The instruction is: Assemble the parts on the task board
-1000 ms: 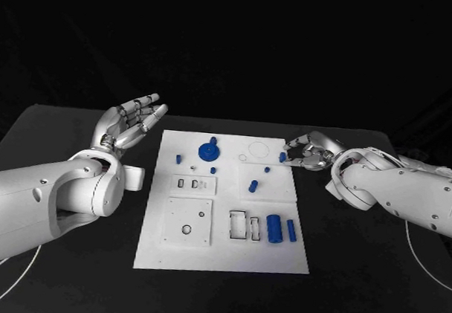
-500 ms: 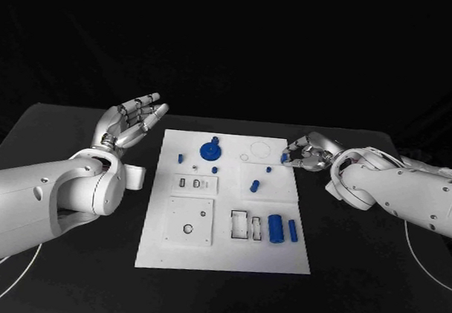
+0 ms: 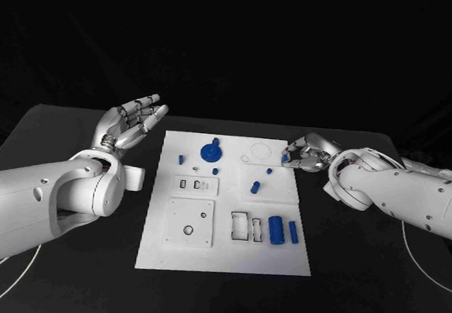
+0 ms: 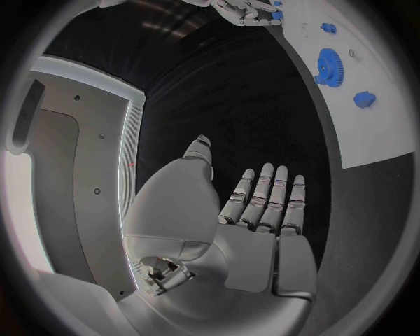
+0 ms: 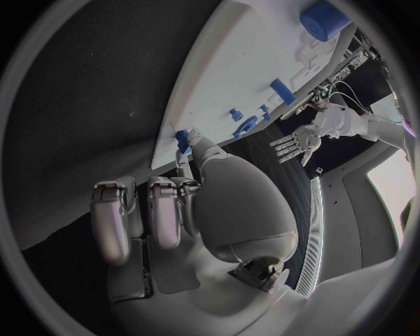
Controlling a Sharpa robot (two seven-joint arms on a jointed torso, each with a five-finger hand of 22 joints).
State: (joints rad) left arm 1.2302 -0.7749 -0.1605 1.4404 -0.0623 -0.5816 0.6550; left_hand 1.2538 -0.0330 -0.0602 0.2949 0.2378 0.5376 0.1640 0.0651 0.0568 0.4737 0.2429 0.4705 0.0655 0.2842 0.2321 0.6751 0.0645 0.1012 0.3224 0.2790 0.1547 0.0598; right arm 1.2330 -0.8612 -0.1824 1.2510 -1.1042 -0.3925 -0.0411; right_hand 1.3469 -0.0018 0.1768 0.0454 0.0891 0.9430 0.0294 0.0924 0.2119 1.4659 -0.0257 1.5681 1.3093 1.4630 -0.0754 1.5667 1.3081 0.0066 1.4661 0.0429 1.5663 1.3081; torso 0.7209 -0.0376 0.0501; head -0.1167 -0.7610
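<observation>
Black table (image 3: 67,134) carries the task board (image 3: 222,253). Right hand (image 3: 307,155) at its far right edge apparently pinches 1 small blue part (image 3: 284,158). Left hand (image 3: 131,121) stands spread, empty, beside the opposite edge.

no readable text, labels or numbers anywhere: task board (image 3: 222,264), arms and table all unmarked.

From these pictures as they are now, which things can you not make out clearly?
- Small blue part at the right hand: head view, too small; right wrist view, the fingers cover it. Whether it is held or only touched is unclear.
- Slots on the task board: head view, too small to tell shapes.
- Task board in the left wrist view: cut off by the circle's rim.
</observation>
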